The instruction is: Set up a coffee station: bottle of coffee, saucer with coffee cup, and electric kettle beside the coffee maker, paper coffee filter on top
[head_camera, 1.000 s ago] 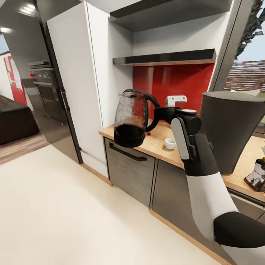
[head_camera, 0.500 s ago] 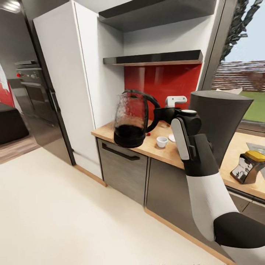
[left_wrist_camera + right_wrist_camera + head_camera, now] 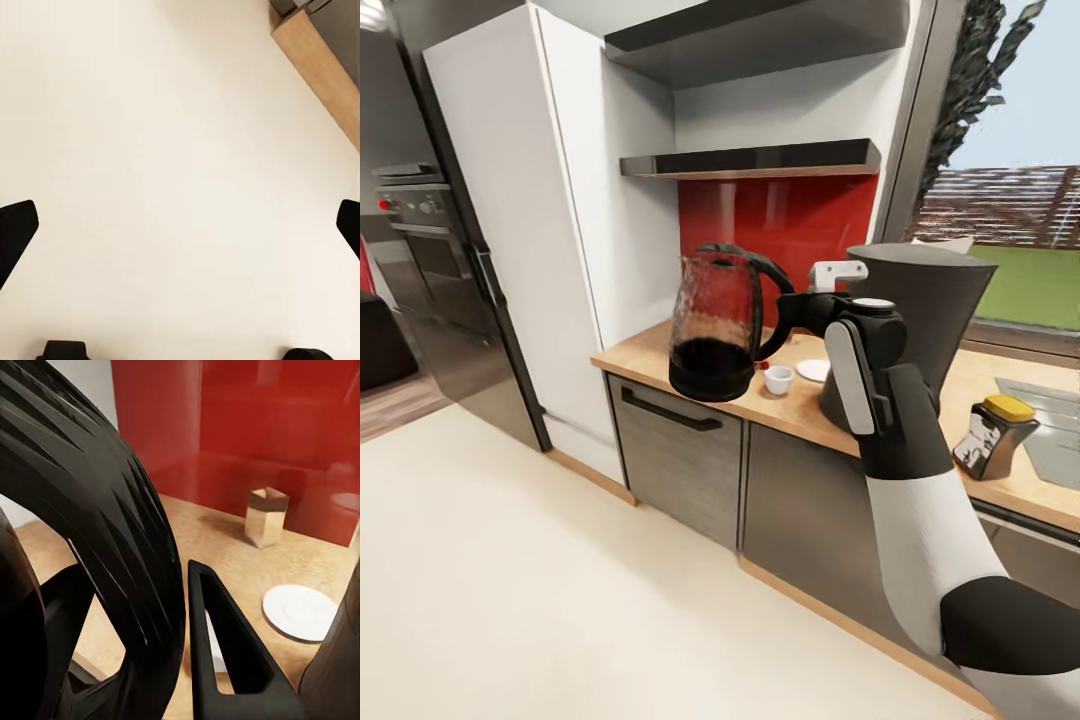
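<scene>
My right gripper [image 3: 788, 312] is shut on the looped black handle of the electric kettle [image 3: 715, 325], a glass jug held in the air in front of the kitchen countertop [image 3: 645, 357]. In the right wrist view the handle [image 3: 112, 547] fills the near side beside one finger [image 3: 225, 652]. The dark-grey coffee maker [image 3: 920, 305] stands on the counter behind my forearm. A whitish edge [image 3: 958, 243] peeks over its top; I cannot tell if it is the paper coffee filter. The coffee cup [image 3: 778, 379] sits beside the saucer [image 3: 815, 370] [image 3: 300, 611], not on it. The bottle of coffee [image 3: 995, 437] stands right of the coffee maker. My left gripper [image 3: 180, 229] hangs open over the floor.
A small beige box [image 3: 266, 516] stands against the red backsplash. A steel sink [image 3: 1055, 430] is inset at the far right. A tall white cabinet [image 3: 560, 230] ends the counter at the left, with an oven [image 3: 430, 220] beyond. A dark shelf [image 3: 760, 160] hangs above the counter.
The whole head view has swung, so counter, cabinet and coffee maker slid left in the picture and the bottle came fully into sight. The kettle stays held in the same grip.
</scene>
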